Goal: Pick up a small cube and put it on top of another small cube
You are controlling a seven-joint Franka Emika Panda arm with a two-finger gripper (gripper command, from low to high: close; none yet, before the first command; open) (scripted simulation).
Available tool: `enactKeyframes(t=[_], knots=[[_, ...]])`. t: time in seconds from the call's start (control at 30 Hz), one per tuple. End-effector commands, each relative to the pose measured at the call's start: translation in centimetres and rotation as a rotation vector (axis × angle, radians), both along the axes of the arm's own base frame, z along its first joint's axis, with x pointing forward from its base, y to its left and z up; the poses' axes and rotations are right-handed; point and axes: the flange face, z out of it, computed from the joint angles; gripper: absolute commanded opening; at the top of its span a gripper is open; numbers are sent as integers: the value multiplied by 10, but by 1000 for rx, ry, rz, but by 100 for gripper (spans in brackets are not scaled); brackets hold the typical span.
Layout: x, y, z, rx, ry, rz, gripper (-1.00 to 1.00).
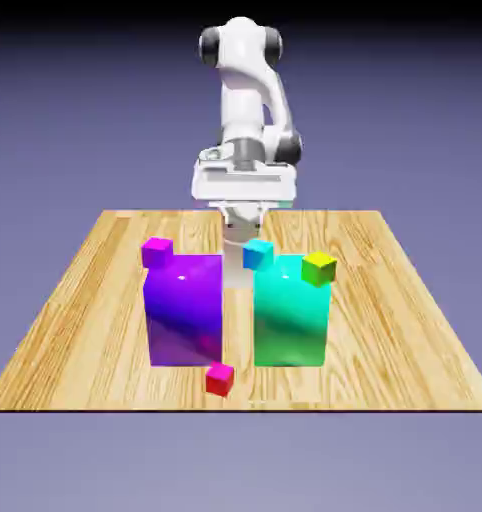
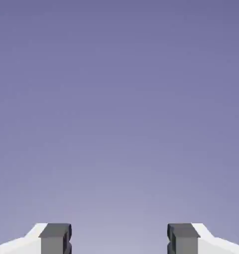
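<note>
The small red cube (image 1: 220,379) lies on the table's front part, just before the gap between the big purple block (image 1: 183,310) and the big teal block (image 1: 291,312). My gripper (image 1: 242,236) hangs at the back of the table behind those two blocks, far from the red cube, its tips in plain view above them. In the hand view my gripper (image 2: 119,239) is open, its grey fingertips (image 2: 55,238) wide apart with only the plain backdrop between them. No cube shows in that view.
A small magenta cube (image 1: 157,251) rests on the purple block's far left corner. A small blue cube (image 1: 258,254) and a small yellow-green cube (image 1: 319,267) sit on the teal block's top. The wooden table (image 1: 75,300) extends to both sides.
</note>
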Motion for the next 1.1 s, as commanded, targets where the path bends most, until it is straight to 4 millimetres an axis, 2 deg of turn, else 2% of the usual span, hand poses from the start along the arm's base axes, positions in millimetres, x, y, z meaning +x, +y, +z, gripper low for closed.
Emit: enactKeyframes(t=[0.0, 0.27, 0.57, 0.83, 1.07], knots=[[10, -3, -5, 9, 44, -11, 0], [79, -25, -54, 78, 391, -101, 0], [137, -49, -132, 154, 778, -198, 0], [167, -69, -213, 215, 1120, -276, 0], [175, -82, -288, 262, 1418, -334, 0]])
